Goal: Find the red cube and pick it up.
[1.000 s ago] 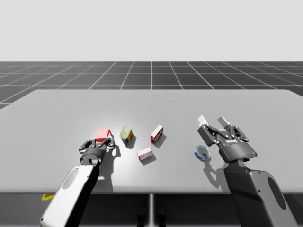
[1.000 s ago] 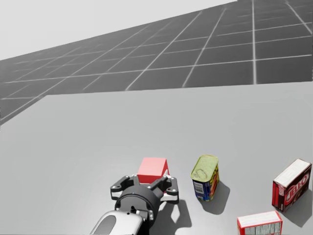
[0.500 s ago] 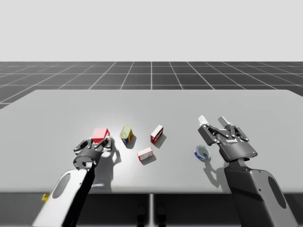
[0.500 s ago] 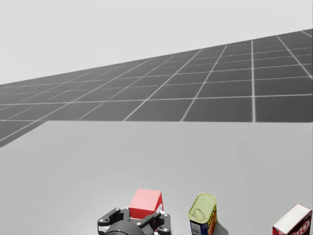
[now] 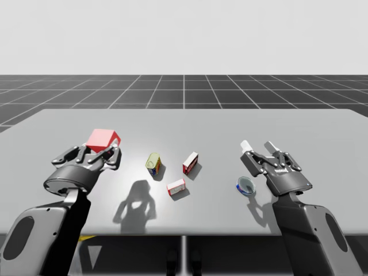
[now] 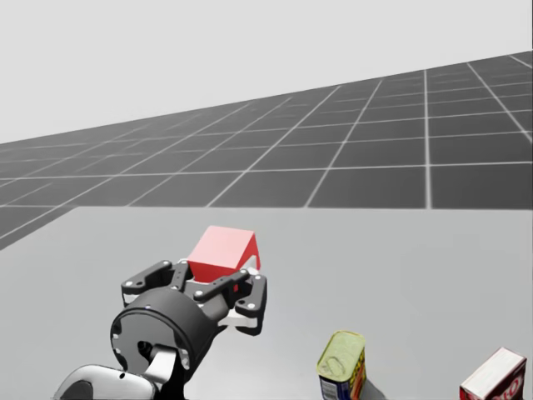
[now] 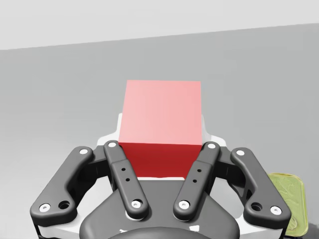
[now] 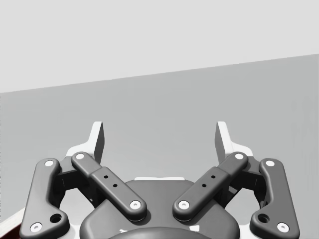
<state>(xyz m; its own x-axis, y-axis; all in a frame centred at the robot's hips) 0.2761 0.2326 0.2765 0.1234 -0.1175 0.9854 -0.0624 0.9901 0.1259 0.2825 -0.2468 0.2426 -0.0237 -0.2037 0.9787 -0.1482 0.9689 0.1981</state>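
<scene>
Left fingers grip a plain, smooth-faced red cube clear of the table, while right fingers stand spread apart.

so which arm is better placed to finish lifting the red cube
Left. My left pincer is shut on the red cube, holding it above the table. My right pincer is open, off to the other side near the small blue bowl.

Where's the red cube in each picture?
High view: red cube at left, held in my left gripper above the table.
Head view: cube low and left of middle, in that gripper.
Left wrist view: cube clamped between the gripper's fingers.
Landmark: yellow-topped can, right of the cube in high and head views, beside the gripper in the wrist view.
</scene>
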